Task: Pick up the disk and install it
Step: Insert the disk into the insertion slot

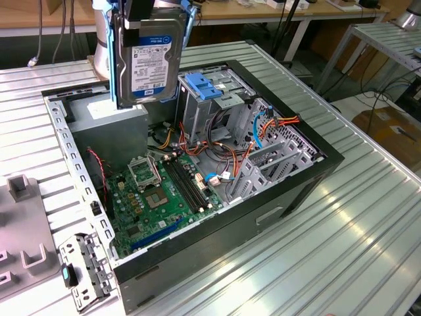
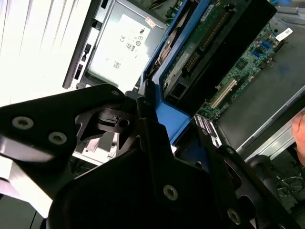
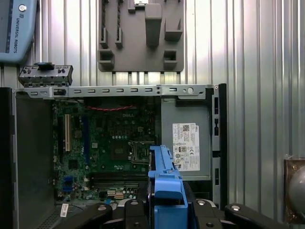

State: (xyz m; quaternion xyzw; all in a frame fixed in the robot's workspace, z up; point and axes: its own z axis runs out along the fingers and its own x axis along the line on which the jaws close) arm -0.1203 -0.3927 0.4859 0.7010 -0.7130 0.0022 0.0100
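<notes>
The tool (image 1: 140, 12) was clamped on the disk (image 1: 148, 60), which hung upright in the air just above the grey power-supply box (image 1: 108, 124) inside the open computer case (image 1: 283, 197) on the worktop (image 1: 368, 250)

I record a barcode label (image 1: 152, 71), white and dark blue, on the disk (image 1: 148, 36) I hold; a white sticker (image 3: 186, 146) of small print on the power-supply box (image 3: 186, 112); white lettering on the blue housing (image 3: 16, 33)
</notes>
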